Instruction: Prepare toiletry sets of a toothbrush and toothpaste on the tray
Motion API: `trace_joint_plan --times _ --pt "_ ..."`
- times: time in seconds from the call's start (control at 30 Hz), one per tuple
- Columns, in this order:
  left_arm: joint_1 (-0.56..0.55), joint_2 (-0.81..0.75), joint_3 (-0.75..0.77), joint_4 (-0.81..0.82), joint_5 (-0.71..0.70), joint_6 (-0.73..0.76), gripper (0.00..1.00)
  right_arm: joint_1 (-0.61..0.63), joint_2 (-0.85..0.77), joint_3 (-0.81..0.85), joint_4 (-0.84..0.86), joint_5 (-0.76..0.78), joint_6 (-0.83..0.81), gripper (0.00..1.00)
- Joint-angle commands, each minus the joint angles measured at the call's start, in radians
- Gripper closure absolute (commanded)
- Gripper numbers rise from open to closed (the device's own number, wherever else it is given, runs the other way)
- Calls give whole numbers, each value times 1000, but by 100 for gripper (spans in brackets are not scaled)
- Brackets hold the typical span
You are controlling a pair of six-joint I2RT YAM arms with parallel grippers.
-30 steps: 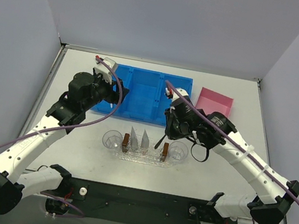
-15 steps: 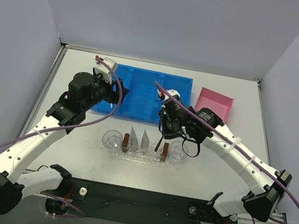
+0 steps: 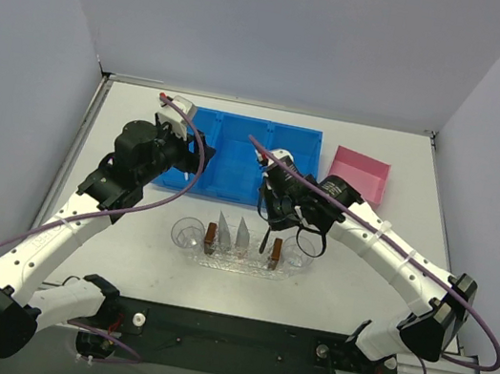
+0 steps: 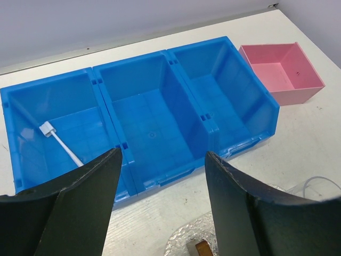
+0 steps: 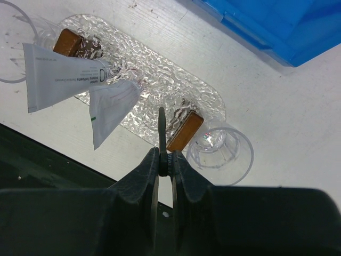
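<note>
While my R gripper (image 5: pixel 164 162) pinches black toothbrush (image 5: pixel 161 130) end-down over tray (image 5: pixel 160 72), I'd lower slow, lay it flat beside toothpaste tubes (image 5: pixel 61 74), clear of brown block (image 5: pixel 185 132). L gripper (image 4: pixel 162 205): wide, empty, above blue bin (image 4: pixel 209 118); white razor (image 4: pixel 61 144) lies in left compartment.

Glittery clear plastic tray (image 5: pixel 160 74); glossy blue bin (image 4: pixel 154 122).

1. Bright, even, diffuse light; only faint soft shadows on the white table (image 3: pixel 326 302).
2. Upper right wrist view: the clear, glittery oblong plastic tray (image 5: pixel 154 74) sparkles with small glints.
3. Bottom of left wrist view: the black left gripper (image 4: pixel 161 153) looks soft; the blue three-compartment plastic bin (image 4: pixel 154 122) is sharp.
</note>
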State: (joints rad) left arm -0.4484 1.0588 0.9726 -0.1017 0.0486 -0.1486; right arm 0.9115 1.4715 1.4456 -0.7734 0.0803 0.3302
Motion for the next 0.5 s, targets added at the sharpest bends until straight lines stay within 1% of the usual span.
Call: trace_joint_plan --times 0.0,0.47 --pt "2 -3 5 17 -10 7 26 6 16 35 -21 41 -16 100" --pt "1 0 5 19 -15 9 26 6 27 10 -3 24 -2 100"
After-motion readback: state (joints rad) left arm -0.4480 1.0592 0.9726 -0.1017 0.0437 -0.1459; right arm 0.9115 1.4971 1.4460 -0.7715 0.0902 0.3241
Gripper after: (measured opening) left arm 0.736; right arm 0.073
